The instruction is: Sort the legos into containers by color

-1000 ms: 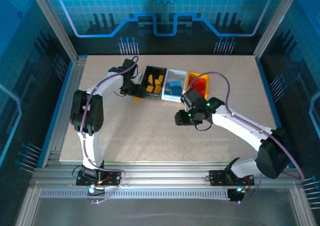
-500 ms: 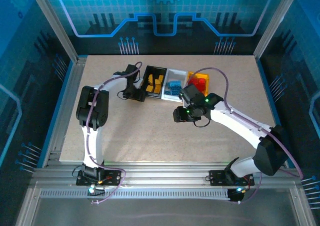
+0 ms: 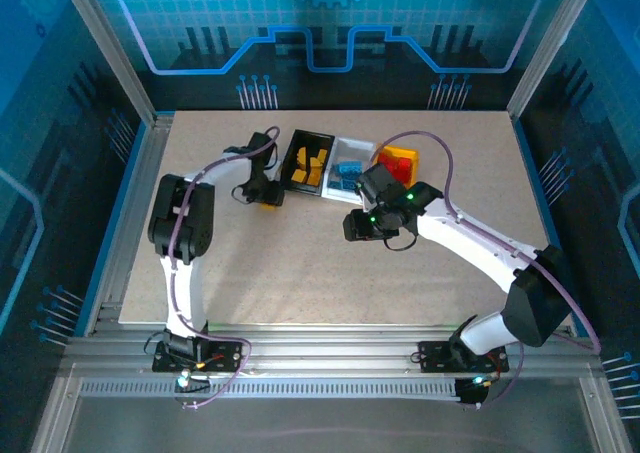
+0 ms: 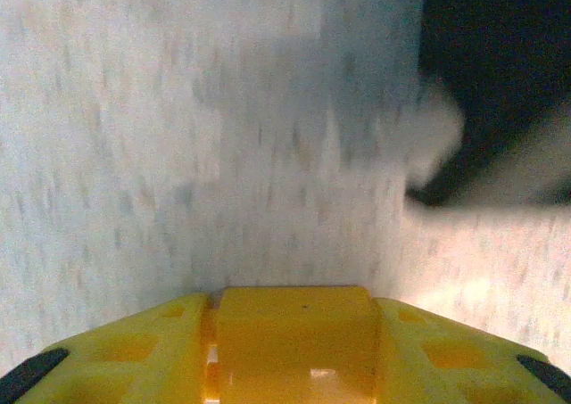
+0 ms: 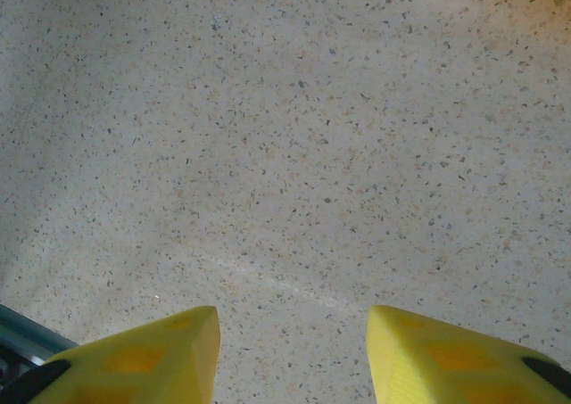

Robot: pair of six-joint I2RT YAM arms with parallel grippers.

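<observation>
Status: left pincer (image 3: 268,189) clamped on yellow brick (image 4: 294,328), right pincer (image 5: 290,333) empty.
Left pincer sits beside black bin (image 3: 290,163); right pincer half open above desk (image 5: 285,154).

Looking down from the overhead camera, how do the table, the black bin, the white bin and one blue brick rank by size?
1. table
2. black bin and white bin: look about alike
3. blue brick: smallest
</observation>
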